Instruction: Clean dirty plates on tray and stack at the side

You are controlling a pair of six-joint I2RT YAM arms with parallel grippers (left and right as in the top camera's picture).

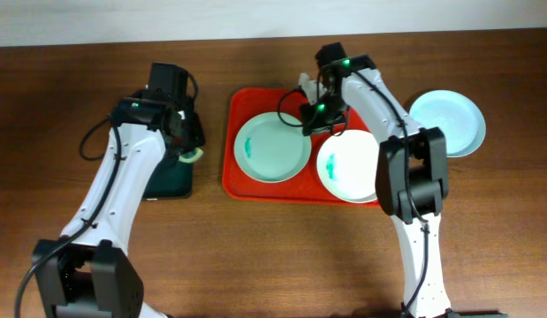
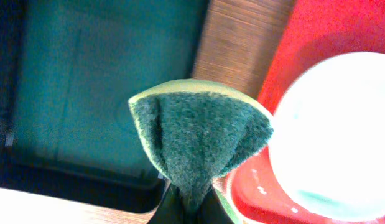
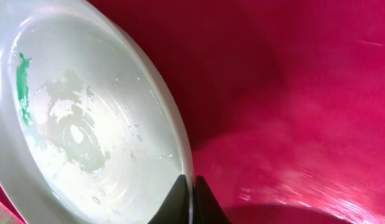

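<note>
The red tray (image 1: 242, 181) holds a mint-green plate (image 1: 271, 147) on its left and a white plate (image 1: 348, 166) on its right, overlapping the tray's rim. A second mint-green plate (image 1: 446, 122) lies on the table to the right. My right gripper (image 1: 315, 119) is shut on the upper right rim of the mint-green plate in the tray. The right wrist view shows the jaws (image 3: 192, 182) pinching that rim, with a teal smear on the plate (image 3: 86, 124). My left gripper (image 1: 190, 148) is shut on a green scouring sponge (image 2: 198, 137) beside the tray's left edge (image 2: 329, 37).
A smaller dark green-black tray (image 1: 171, 177) lies under the left arm, left of the red tray, and also shows in the left wrist view (image 2: 86, 93). A strip of bare wooden table (image 2: 242, 43) separates the two trays.
</note>
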